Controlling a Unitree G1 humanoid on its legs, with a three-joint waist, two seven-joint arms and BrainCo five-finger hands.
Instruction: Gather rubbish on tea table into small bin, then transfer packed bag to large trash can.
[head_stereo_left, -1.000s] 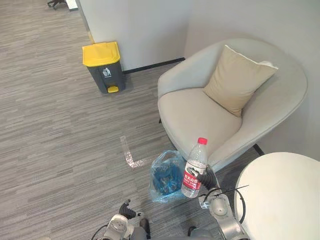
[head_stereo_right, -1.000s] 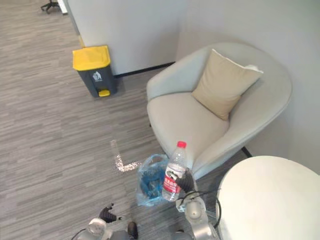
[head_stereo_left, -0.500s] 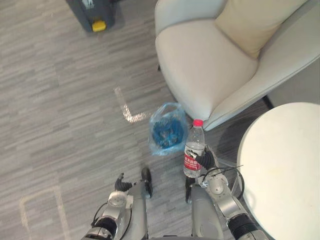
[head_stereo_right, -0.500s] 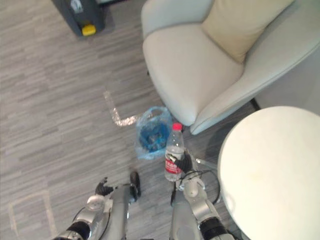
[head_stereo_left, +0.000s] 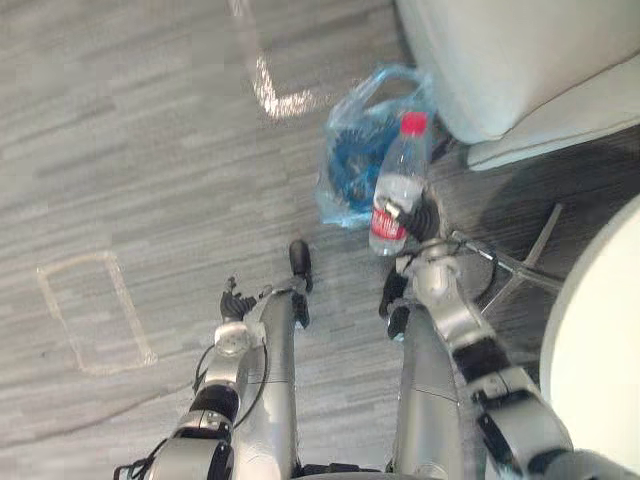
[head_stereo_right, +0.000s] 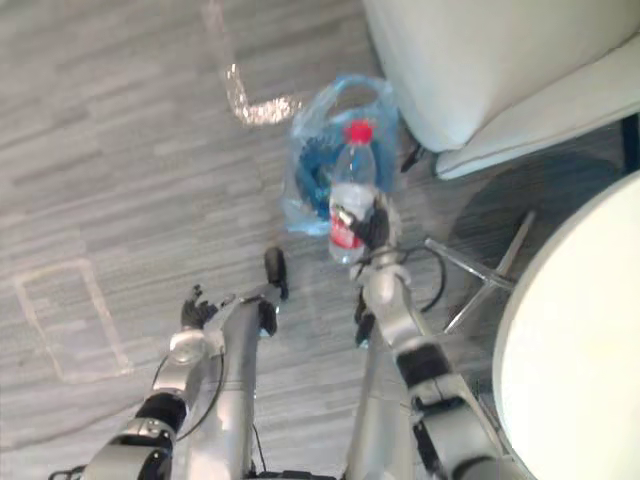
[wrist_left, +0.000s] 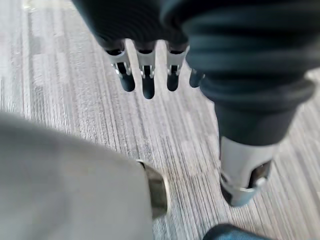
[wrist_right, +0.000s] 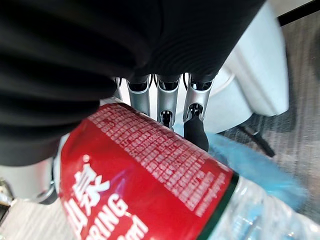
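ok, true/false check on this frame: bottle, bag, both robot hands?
1. The right robot hand grips the water bottle. True.
2. The bottle has no cap. False: a red cap is on it.
3. The blue bag sits on the floor beside the armchair. True.
4. The left robot hand holds the bag. False: it is open and empty, low by the floor.

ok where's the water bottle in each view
left eye view: bottle upper right of centre, in right hand.
right eye view: bottle just above centre.
right wrist view: bottle across the lower foreground.
left wrist view: left hand over floor.
shared landmark: blue bag beside the bottle.
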